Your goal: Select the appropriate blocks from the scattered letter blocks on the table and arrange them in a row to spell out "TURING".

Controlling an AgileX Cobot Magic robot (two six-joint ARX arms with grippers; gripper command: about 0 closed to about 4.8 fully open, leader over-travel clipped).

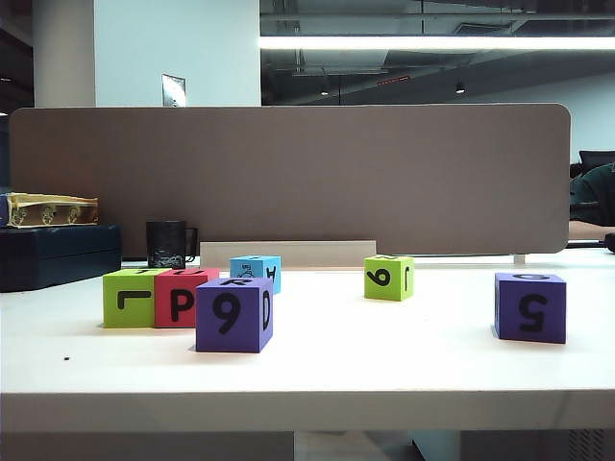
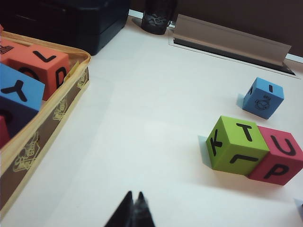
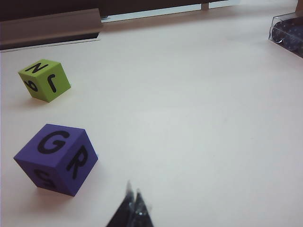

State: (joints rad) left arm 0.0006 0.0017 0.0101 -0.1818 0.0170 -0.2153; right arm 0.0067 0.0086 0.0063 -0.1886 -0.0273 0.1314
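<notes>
Left gripper (image 2: 134, 204): you see it only in the left wrist view, its dark fingertips pressed together, clenched on nothing, above bare table (image 2: 142, 118).
Right gripper (image 3: 133, 203): you see it only in the right wrist view, fingertips also together, nothing between them, above the table near the purple G block (image 3: 57, 158).
Green T block (image 2: 238, 144): it touches the red-pink U block (image 2: 279, 161) side by side; T and U face up. In the exterior view you find this pair at the left, green (image 1: 130, 298) then red-pink (image 1: 178, 300).
Light blue block (image 1: 256, 272): behind this pair, apart from it, with a small picture on one face (image 2: 263, 98).
Purple 9 block (image 1: 233, 315): in front of the pair, nearest to the table's front edge (image 1: 307, 408).
Green N block (image 3: 44, 79): right of the middle in the exterior view (image 1: 388, 277), well apart from the others, N facing up.
Purple G block, exterior view: far right (image 1: 530, 306), alone.
Black mug (image 1: 166, 243): at the back, before the brown divider panel (image 1: 288, 173).
Yellow-edged case (image 2: 45, 127): at the left, it holds more letter blocks; you can read Y and L.
</notes>
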